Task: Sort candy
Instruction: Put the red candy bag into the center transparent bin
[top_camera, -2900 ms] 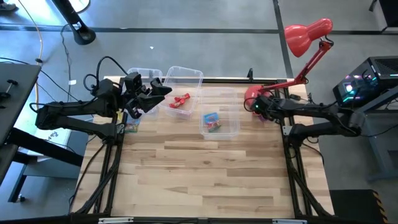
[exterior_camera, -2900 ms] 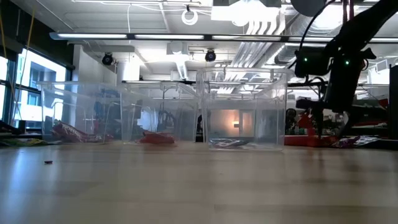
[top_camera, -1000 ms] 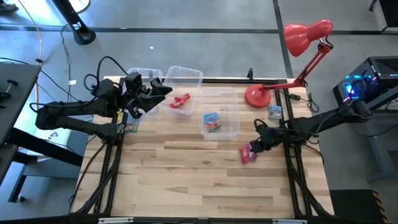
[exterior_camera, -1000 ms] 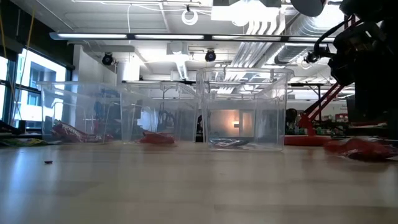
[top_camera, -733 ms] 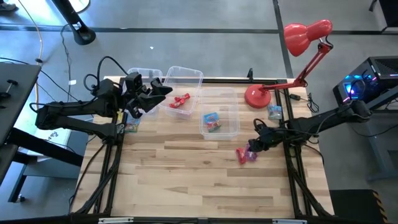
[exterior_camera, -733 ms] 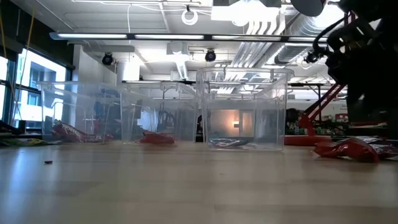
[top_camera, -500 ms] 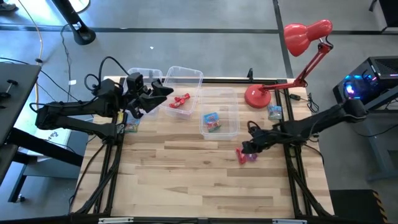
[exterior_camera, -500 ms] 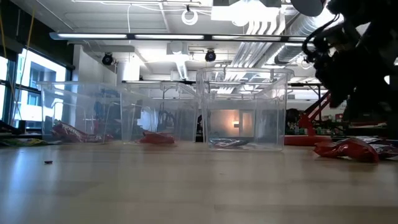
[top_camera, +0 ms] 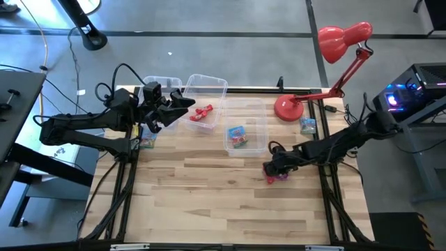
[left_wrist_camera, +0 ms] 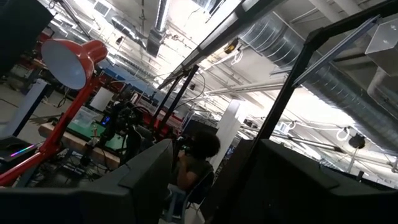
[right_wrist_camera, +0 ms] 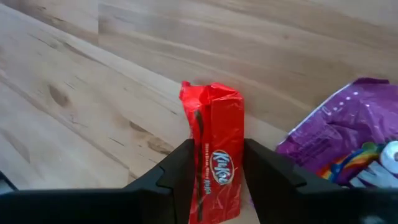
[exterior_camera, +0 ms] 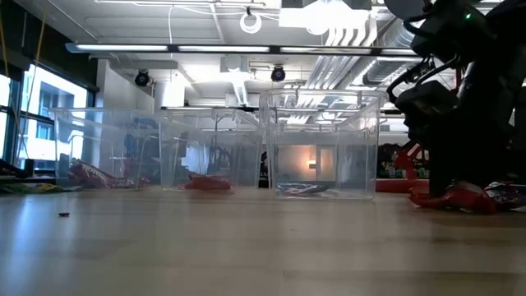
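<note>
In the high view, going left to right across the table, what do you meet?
Left gripper, open, over the leftmost bin → bin with red candy → bin with blue-green candy → right gripper, jaws closing on a red candy bar → loose blue-green candy near the lamp base.

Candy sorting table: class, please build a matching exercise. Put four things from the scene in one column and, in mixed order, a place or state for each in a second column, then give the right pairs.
Things:
1. red candy bar
2. purple candy packet
3. red desk lamp
4. left gripper

Places or states:
A. standing at the table's far right corner
B. open, raised by the far-left bins
C. between the right gripper's fingers, on the wood
D. lying on the wood right beside the red bar

Pairs: 1-C, 2-D, 3-A, 4-B
</note>
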`<state>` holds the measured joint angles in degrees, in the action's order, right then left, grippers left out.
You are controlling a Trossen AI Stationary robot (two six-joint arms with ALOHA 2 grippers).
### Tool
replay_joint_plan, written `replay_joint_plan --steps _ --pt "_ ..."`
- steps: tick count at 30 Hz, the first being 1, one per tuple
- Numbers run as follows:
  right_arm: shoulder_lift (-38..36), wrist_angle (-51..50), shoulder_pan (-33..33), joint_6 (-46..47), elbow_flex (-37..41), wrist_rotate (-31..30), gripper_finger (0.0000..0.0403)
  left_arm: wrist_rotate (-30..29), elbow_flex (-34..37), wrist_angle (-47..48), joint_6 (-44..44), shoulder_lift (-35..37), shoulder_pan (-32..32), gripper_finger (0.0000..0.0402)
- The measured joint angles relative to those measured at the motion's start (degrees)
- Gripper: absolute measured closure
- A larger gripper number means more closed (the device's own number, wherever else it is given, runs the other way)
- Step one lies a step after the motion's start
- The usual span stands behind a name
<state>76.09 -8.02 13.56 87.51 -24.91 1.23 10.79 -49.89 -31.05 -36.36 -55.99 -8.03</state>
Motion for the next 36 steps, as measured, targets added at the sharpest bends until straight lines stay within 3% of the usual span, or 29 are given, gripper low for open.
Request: replay_joint_plan --steps 3,7,9,14,20,24,30,33,36 --pt "2.06 0.04 0.00 0.00 -0.18 -0.14 0.0286 -0.05 0.00 0.04 0.10 0.00 -0.02 0.0167" --pt "2.20 0.27 0.24 -1.83 -0.09 -1.13 0.0369 -0.09 0.00 0.03 0.43 0.00 -0.02 0.0167" --pt "0.53 -0.83 0.59 -3.50 -0.31 -1.45 0.0386 -0.09 0.00 0.02 0.46 0.00 0.00 0.0167" --pt "-6.05 -10.02 2.22 -8.28 -6.20 -0.43 0.0397 -0.07 0.00 0.02 0.57 0.00 -0.04 0.0167" --pt "-12.43 -12.43 4.80 -24.77 -18.58 0.49 0.0400 -0.07 0.00 0.31 2.45 0.00 -0.11 0.0167" --pt "-11.88 -11.88 4.22 -38.35 -26.88 -6.74 0.0399 -0.07 0.00 0.43 2.49 0.02 -0.20 0.0167" --pt "-8.10 -10.16 -2.23 -49.21 -33.71 -19.53 0.0399 -0.07 0.00 0.44 2.10 0.02 -0.20 0.0167" --pt "-5.74 -8.95 -6.71 -52.37 -34.18 -19.68 0.0398 -0.05 0.00 0.40 1.47 0.02 -0.20 0.0167" --pt "-3.36 1.33 -11.54 -56.71 -34.33 -16.33 0.0400 -0.07 0.00 0.41 1.03 0.02 -0.20 0.0167"
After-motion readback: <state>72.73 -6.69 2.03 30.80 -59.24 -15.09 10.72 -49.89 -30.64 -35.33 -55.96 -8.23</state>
